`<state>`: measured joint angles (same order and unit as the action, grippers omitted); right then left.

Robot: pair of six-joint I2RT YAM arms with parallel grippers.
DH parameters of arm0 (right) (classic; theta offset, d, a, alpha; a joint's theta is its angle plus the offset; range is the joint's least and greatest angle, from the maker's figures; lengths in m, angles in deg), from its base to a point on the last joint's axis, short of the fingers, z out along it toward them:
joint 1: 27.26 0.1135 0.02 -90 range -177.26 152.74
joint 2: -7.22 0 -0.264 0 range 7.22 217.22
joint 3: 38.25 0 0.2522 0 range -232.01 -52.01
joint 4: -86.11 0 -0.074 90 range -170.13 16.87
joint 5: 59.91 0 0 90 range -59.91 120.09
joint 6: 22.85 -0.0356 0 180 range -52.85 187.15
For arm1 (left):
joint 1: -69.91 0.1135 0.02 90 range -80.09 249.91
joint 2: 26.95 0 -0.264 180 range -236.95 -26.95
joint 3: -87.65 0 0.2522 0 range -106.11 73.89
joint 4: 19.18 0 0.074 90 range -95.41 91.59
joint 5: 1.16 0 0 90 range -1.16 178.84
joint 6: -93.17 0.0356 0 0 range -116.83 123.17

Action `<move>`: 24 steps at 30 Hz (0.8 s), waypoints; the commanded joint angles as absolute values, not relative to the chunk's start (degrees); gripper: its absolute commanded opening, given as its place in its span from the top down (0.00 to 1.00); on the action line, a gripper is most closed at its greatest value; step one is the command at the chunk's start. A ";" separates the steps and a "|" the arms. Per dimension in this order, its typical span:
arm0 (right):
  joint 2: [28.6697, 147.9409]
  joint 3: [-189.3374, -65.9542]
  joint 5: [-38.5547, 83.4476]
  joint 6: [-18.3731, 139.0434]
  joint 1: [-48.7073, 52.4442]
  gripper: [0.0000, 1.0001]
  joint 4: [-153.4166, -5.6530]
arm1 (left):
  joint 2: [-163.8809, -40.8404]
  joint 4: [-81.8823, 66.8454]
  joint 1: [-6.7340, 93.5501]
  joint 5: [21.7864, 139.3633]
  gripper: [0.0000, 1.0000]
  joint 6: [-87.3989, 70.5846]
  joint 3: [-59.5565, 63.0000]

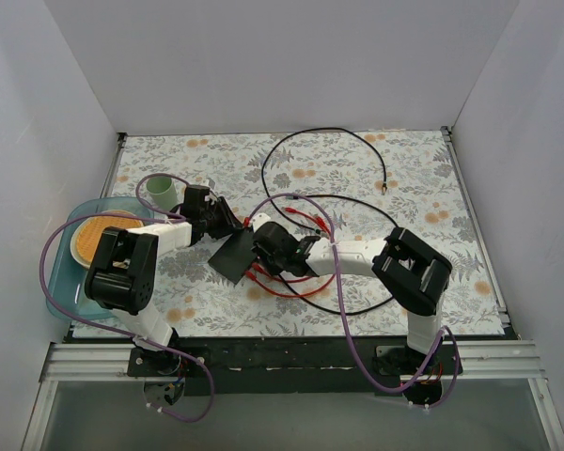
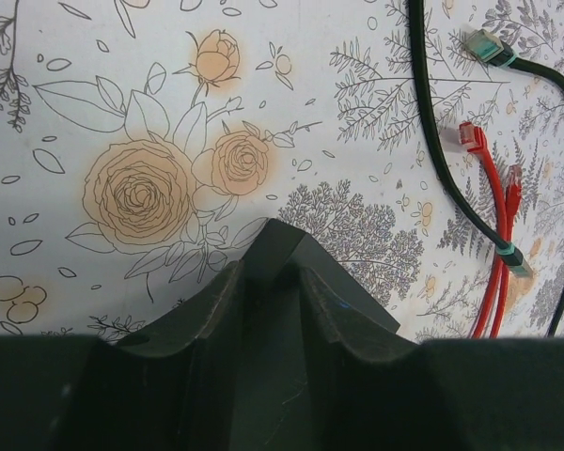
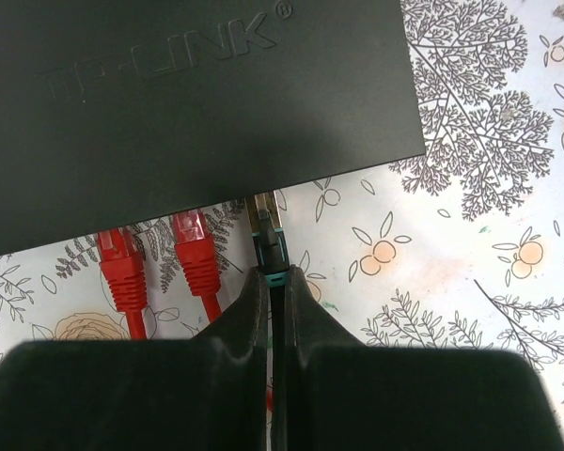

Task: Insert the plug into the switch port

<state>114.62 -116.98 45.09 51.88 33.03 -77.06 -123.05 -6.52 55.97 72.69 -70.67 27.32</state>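
Observation:
The switch [image 1: 231, 257] is a flat matte-black box in mid-table. My left gripper [image 1: 218, 225] is shut on its far-left corner; in the left wrist view the fingers [image 2: 357, 315] clamp the black corner [image 2: 287, 246]. My right gripper [image 1: 261, 246] is shut on the plug [image 3: 268, 235], a clear connector with a teal boot on a black cable. The plug's tip meets the near edge of the switch [image 3: 188, 103], right of two red plugs [image 3: 122, 268]. The sockets are hidden under that edge.
A teal tray [image 1: 64, 282] with a round tan plate [image 1: 99, 237] sits at the left, a pale green cup [image 1: 160, 193] behind it. A black cable [image 1: 329, 160] loops across the back. Red cables [image 1: 291, 282] lie beside the switch. Another teal-booted plug [image 2: 486, 44] lies loose.

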 commanded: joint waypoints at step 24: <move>115.94 -120.92 47.58 44.30 29.08 0.99 -111.25 | -127.06 3.64 54.00 62.11 1.00 -69.69 30.65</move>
